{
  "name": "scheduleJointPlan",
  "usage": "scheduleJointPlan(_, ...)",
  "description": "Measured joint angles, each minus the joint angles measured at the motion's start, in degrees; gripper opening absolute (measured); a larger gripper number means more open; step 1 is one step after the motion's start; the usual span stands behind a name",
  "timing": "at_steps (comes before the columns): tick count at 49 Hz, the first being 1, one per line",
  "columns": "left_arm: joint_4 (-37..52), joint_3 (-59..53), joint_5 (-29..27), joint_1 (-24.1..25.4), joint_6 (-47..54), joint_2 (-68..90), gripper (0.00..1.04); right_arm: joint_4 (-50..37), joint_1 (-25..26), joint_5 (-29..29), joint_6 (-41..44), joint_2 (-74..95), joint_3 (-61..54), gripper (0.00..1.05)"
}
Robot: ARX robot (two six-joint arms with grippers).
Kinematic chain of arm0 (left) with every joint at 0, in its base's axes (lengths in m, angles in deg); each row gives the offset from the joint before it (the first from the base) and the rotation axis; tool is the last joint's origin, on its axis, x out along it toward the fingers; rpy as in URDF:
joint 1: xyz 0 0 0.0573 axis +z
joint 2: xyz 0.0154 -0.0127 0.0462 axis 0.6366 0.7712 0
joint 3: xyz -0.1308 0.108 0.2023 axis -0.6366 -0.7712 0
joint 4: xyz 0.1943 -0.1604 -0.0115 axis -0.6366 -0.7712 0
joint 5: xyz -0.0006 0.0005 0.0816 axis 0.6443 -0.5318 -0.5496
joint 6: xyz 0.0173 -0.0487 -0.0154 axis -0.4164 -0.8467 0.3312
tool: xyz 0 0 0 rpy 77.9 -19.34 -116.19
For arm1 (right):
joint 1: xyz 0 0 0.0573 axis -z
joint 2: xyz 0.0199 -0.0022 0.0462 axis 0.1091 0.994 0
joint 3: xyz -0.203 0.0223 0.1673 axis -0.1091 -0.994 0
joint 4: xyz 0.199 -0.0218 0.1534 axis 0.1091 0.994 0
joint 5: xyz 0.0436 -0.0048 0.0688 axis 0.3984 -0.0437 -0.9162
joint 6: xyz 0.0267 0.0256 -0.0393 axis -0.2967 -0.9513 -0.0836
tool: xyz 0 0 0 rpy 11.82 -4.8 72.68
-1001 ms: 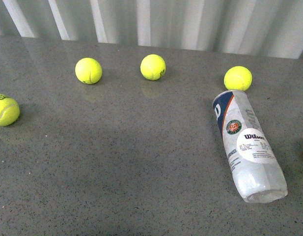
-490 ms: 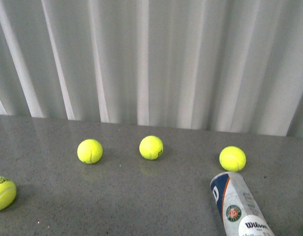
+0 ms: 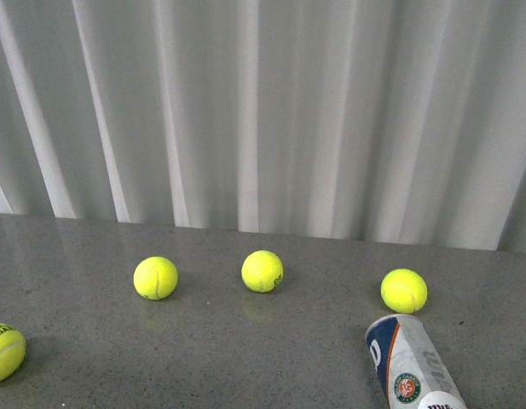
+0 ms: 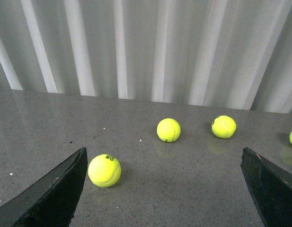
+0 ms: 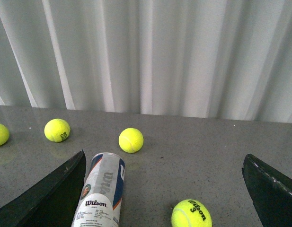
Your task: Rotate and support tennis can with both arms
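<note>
The tennis can lies on its side on the grey table at the lower right of the front view, only its far end showing. In the right wrist view the tennis can lies just inside one black finger of my open right gripper, not touched. My left gripper is open over bare table, its fingers wide apart, with a yellow-green ball next to one finger. Neither arm appears in the front view.
Yellow-green tennis balls sit in a row near the white corrugated wall; another ball lies at the left edge. A ball marked "3" rests between the right gripper's fingers.
The front view has tilted upward: the wall fills more of the picture, and the balls and the can have slid down the frame, so most of the can is cut off.
</note>
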Motion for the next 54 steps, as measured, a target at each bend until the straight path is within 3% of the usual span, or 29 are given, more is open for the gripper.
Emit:
scheduleJointPlan(8,0.0,0.0,0.0,0.0,0.0,0.0,0.98,0.3,0.0,0.4,-0.2,0.2,0.1,0.98)
scheduleJointPlan(13,0.0,0.0,0.0,0.0,0.0,0.0,0.98,9.9,0.8,1.9,-4.2,10.3,5.9,0.98)
scheduleJointPlan(16,0.0,0.0,0.0,0.0,0.0,0.0,0.98,5.9,3.5,-1.0,-6.6,24.7,11.1,0.98)
scheduleJointPlan(21,0.0,0.0,0.0,0.0,0.0,0.0,0.98,-1.3,4.8,-1.2,-8.5,48.5,22.2,0.98)
scheduleJointPlan(28,0.0,0.0,0.0,0.0,0.0,0.0,0.98,-0.3,-0.8,-2.6,-5.8,79.8,38.1,0.98)
scheduleJointPlan(33,0.0,0.0,0.0,0.0,0.0,0.0,0.98,2.2,-4.0,-2.0,-5.5,89.5,43.9,0.98)
scheduleJointPlan(42,0.0,0.0,0.0,0.0,0.0,0.0,0.98,5.7,-8.3,-3.9,-6.8,97.9,51.5,0.98)
scheduleJointPlan(54,0.0,0.0,0.0,0.0,0.0,0.0,0.98,8.1,-11.5,-3.2,-9.7,101.2,53.6,0.98)
